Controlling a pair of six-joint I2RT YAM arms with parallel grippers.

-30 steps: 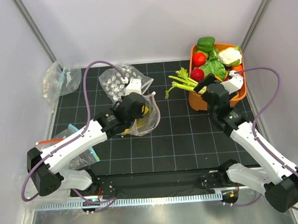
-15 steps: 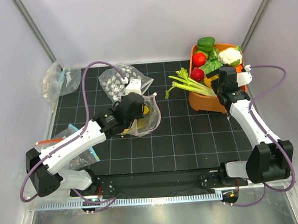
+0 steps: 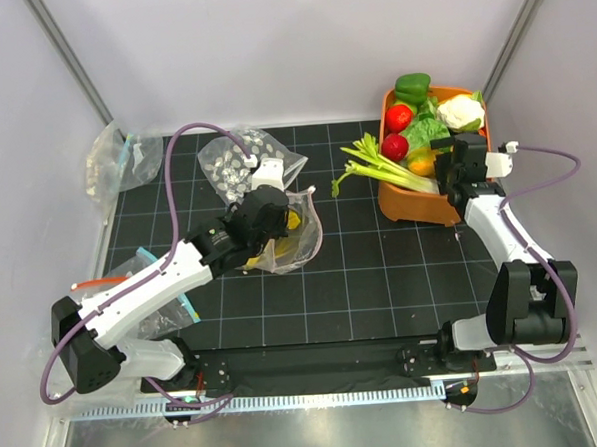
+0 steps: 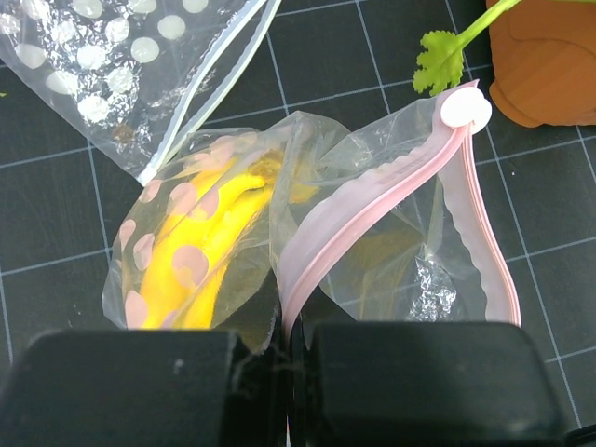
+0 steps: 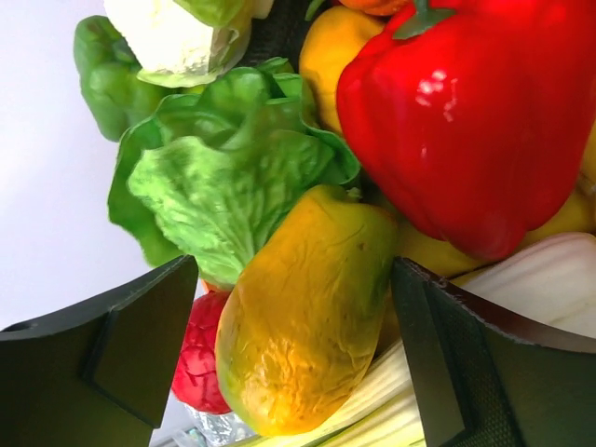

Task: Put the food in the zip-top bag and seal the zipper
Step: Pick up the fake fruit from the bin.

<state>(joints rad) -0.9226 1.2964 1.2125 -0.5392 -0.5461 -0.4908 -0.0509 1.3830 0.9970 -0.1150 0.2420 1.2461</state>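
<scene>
Top external view: the left gripper (image 3: 261,211) sits left of centre over the zip-top bag (image 3: 294,239), on the black gridded mat (image 3: 382,279). Left wrist view — jaws pressed together, pinching the bag's film at the lower edge of the frame. The zipper (image 4: 372,200) arcs toward the upper right, mouth gaping. Inside, the banana bunch (image 4: 209,247) fills the left half of the frame. At upper right of the top view the right gripper (image 3: 460,165) is in the orange basket (image 3: 418,205). Right wrist view — fingers spread, one each side of a yellow-orange fruit (image 5: 307,307); no grip confirmed. Just above it the lettuce (image 5: 233,177), upper right a red pepper (image 5: 466,112), lower left the small red fruit (image 5: 197,358).
</scene>
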